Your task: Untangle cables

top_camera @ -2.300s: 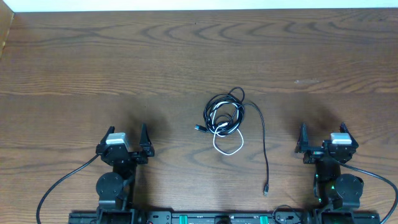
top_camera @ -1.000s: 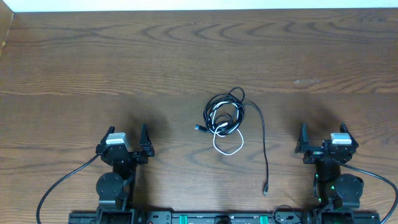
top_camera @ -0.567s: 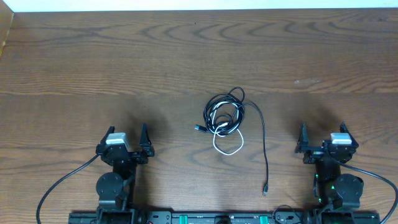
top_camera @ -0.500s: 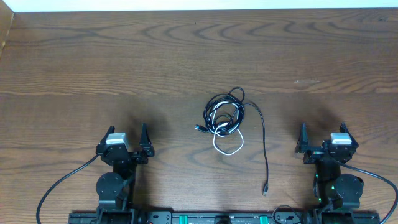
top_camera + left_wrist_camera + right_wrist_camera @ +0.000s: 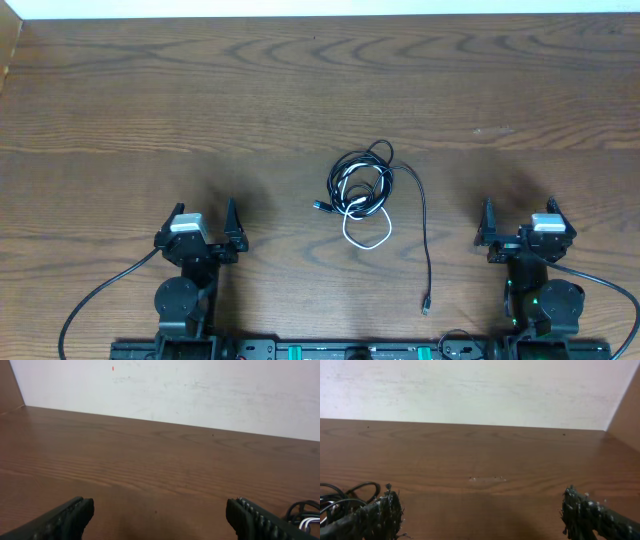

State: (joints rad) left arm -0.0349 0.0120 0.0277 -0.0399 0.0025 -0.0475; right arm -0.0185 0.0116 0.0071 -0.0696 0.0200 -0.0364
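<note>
I see cables point(image 5: 360, 190) midway between left gripper point(image 5: 207, 224) and right gripper point(image 5: 520, 224); loose black tail point(image 5: 425, 240) runs back toward me, nearer the right. Both wide open, empty.

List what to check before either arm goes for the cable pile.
1. Left gripper open, holding nothing: ok.
2. Right gripper open, holding nothing: ok.
3. Both grippers apart from the cables, at the near edge of the brown wooden table: ok.
4. Thin black cords separated from the thin white cord: not ok, they lie coiled together in one pile between the arms.
5. A loose end to start from: ok, one long black tail runs out of the pile to a small plug end nearer the right gripper.
6. Which cord lies on top at each crossing: cannot tell, too fine from overhead.
</note>
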